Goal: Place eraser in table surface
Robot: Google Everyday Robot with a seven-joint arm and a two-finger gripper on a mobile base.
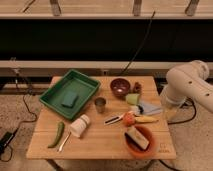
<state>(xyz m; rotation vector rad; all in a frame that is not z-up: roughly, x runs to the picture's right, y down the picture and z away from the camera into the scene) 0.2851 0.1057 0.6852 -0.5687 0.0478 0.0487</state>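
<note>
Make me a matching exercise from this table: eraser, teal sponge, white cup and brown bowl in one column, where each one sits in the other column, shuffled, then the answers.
1 eraser
2 teal sponge
3 white cup
4 brown bowl

A in the green tray
B on its side on the table surface, front left
C toward the table's back edge
D in the orange bowl

Pairs: 1-D, 2-A, 3-B, 4-C.

The tool shows, part open, below the white arm, by the table's right edge.
</note>
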